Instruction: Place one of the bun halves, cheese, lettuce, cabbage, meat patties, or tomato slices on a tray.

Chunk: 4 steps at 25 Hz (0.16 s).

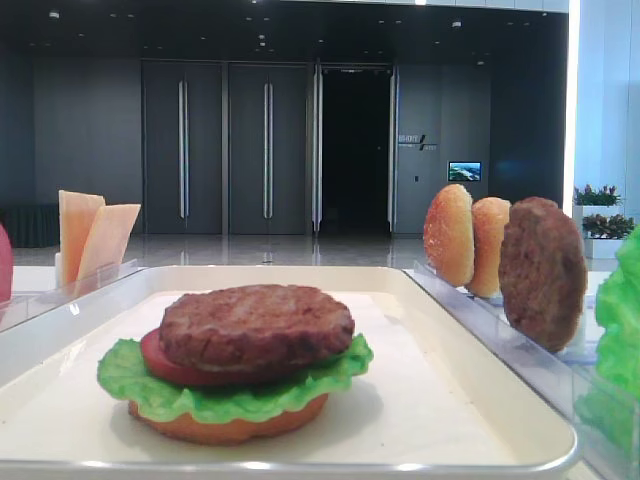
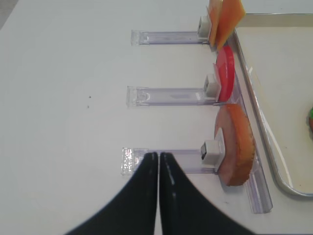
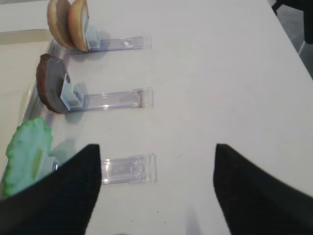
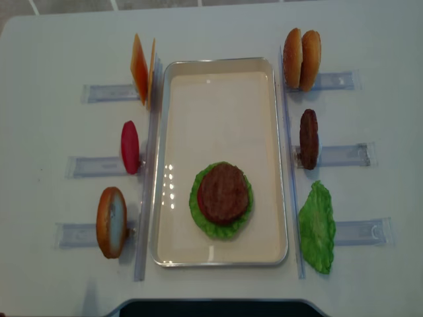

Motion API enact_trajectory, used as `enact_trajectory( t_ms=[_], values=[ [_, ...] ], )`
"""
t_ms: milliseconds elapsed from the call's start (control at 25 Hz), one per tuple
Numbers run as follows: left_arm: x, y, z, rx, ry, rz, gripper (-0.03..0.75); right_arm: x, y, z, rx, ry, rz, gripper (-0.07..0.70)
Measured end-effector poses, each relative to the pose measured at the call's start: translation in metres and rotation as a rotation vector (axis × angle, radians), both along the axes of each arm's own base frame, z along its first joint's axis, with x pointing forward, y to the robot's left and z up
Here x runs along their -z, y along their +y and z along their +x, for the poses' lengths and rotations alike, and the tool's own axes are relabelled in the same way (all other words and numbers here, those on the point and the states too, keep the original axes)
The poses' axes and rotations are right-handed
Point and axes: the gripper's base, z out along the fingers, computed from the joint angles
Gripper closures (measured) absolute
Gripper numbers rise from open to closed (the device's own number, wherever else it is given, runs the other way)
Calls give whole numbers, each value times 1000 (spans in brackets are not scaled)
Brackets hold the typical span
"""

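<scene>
Left gripper (image 2: 159,161): black fingers pressed together, tips meeting over the near end of the closest clear rack (image 2: 195,161), nothing between them.
Bun half (image 2: 237,147): just right of the fingertips, standing on edge at the far end of that rack, against a small grey clip (image 2: 211,151).
Tomato slice (image 2: 226,73): ahead and right of the gripper, upright on the middle rack.
Cheese (image 2: 225,17): farthest ahead, right, two orange slices leaning together on the top rack.
Tray (image 2: 274,161): well right of the gripper, rim running alongside the rack ends; dark and green sliver at its right edge, too cropped to identify.
Table (image 2: 63,98): white, left of and ahead of the gripper.
</scene>
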Motion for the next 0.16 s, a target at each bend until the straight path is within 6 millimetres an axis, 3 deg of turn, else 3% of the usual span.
enact_trajectory(
  t_ms=[160],
  values=[
    [0,0,0,0,0,0,716,0,0,0,0,0,0,139]
  ],
)
